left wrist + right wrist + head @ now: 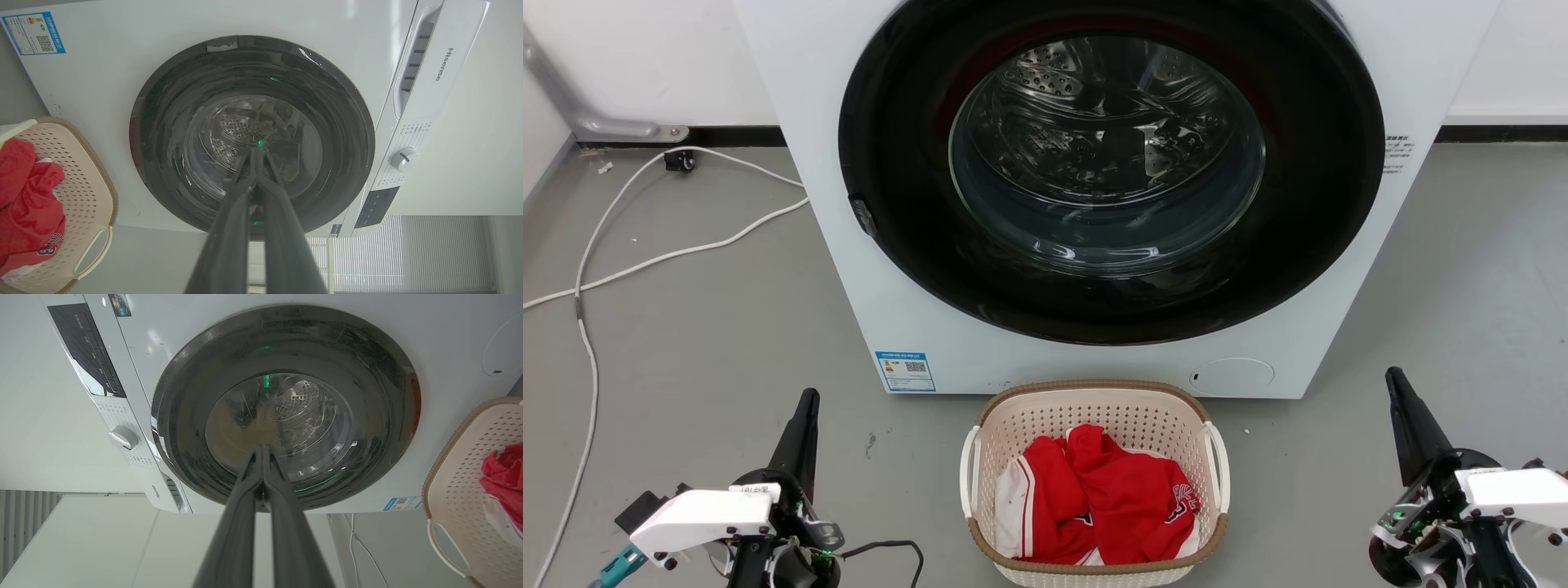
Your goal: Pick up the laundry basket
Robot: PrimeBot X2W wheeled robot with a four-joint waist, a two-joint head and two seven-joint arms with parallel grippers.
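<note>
From where I stand, the cream plastic oval laundry basket (1131, 418), with perforated walls under a brown woven-look rim, sits on the grey floor (686, 367) just in front of the big white front-loading washer (849, 245). It lies between the two arms and well apart from both. A crumpled red garment (1111, 490) with white trim lies inside it.

The left end effector (809, 400) waits off to the basket's left, its two long dark fingers pressed together on nothing. The right end effector (1394, 377) is the same on the far side, tips touching and empty. Both point toward the washer rather than at the basket.

By my reckoning the reach has not begun. To do it well, each arm should spread its fingers first, then come inward and down to the white side handle (968, 472) nearest it, slipping one finger through the loop. Both should close together and lift level, since an uneven pull would likely tilt the light plastic and spill the garment. The washer front leaves little room behind, so coming in from the sides looks safest.
</note>
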